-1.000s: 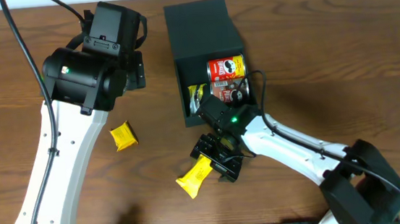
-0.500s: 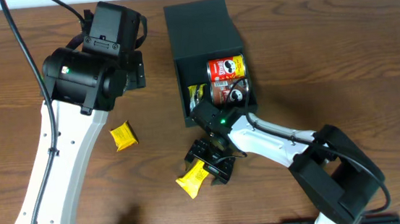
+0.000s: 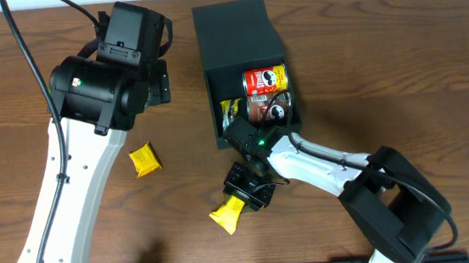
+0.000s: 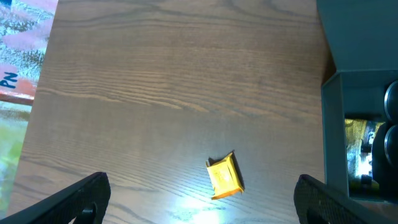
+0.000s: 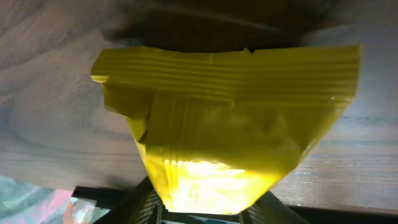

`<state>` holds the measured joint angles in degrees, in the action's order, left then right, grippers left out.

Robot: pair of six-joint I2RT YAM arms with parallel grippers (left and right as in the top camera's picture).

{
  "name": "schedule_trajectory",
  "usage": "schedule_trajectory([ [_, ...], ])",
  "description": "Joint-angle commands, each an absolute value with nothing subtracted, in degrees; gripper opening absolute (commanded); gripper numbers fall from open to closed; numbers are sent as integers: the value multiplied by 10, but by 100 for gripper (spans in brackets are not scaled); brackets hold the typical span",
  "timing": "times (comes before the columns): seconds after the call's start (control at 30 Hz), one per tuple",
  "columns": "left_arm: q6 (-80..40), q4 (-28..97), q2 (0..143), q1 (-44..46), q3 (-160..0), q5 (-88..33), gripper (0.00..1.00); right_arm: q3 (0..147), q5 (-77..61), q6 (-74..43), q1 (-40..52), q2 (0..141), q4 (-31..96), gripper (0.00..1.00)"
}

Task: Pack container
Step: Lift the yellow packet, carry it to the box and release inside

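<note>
The container (image 3: 235,38), a dark square box, stands upright with its open mouth facing up. A red snack can (image 3: 266,79) and other snacks sit inside it. My right gripper (image 3: 242,197) is in front of the box, shut on the upper end of a yellow packet (image 3: 227,215) that rests on the table. The right wrist view shows that packet (image 5: 230,124) pinched between the two fingers (image 5: 146,199). My left gripper (image 4: 200,196) hangs wide open and holds nothing, high above a smaller yellow packet (image 4: 225,176), left of the container (image 4: 360,43).
The smaller yellow packet (image 3: 143,159) lies on the wooden table left of the box. A yellow-green packet (image 3: 233,110) shows in the box's lower left corner. The table's front edge runs just below the held packet.
My right gripper moved left over the yellow packet's upper end and closed its jaws on it. The left arm stayed still.
</note>
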<state>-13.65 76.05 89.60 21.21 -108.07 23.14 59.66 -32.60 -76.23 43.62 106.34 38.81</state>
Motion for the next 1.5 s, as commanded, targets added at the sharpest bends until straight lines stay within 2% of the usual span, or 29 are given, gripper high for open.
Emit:
schedule_trajectory([
  [0.0,-137,760,888,210,-1079,244,95,595,-329,-755,437,1065,385,31],
  [0.17,-137,760,888,210,-1079,244,95,601,-341,-725,435,1065,368,25],
  [0.47,-137,758,888,210,-1079,244,95,636,-341,-680,435,1065,374,21],
  [0.57,-137,758,888,210,-1079,244,95,657,-340,-656,435,1065,386,15],
  [0.7,-137,758,888,210,-1079,244,95,695,-324,-625,439,1065,413,14],
  [0.83,-137,758,888,210,-1079,244,96,723,-313,-603,443,1065,432,2],
  [1.17,-137,758,888,210,-1079,243,95,751,-313,-581,443,1065,433,2],
  [1.37,-137,758,888,210,-1079,244,95,821,-311,-553,442,1065,441,2],
  [1.47,-137,756,888,210,-1079,244,96,865,-269,-536,442,1065,469,1],
])
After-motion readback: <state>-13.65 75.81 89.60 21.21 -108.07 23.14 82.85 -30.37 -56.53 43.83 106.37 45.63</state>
